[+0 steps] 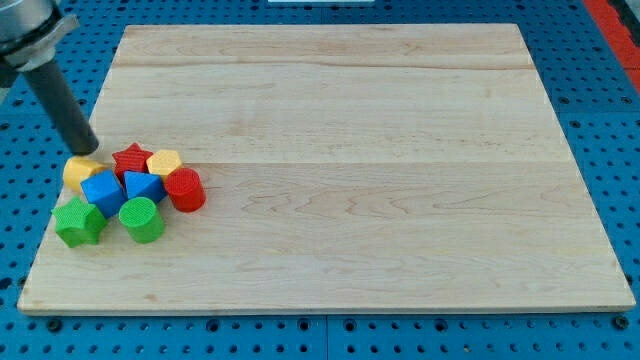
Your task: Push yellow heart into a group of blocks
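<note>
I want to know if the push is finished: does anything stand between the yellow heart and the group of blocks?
Nothing visible does. The yellow heart already touches the blue block of the cluster, with my tip just above it.

A pale wooden board lies on a blue pegboard table dotted with holes. Far right, a red patch shows. Light is even.

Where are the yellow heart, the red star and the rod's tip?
yellow heart point(78, 170): camera view, its top face.
red star point(131, 159): camera view, its centre.
my tip point(90, 150): camera view, rod's very end.
</note>
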Tool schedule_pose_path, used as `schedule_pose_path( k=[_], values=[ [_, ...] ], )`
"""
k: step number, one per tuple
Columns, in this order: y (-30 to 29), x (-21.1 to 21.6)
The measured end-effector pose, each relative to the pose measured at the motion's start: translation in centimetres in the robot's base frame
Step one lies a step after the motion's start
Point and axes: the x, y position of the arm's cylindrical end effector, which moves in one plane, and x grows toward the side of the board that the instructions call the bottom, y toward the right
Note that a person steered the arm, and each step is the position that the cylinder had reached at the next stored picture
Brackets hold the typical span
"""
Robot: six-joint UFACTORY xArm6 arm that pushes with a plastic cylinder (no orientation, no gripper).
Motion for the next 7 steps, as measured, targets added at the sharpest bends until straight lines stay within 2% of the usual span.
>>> schedule_pose_path(
  k=[1,3,4,5,7],
  values=[
    [-2.3,1.1],
    [-2.3,1.4],
    [-2.4,4.4],
    [-2.4,5.0],
    [-0.5,3.5]
  ],
)
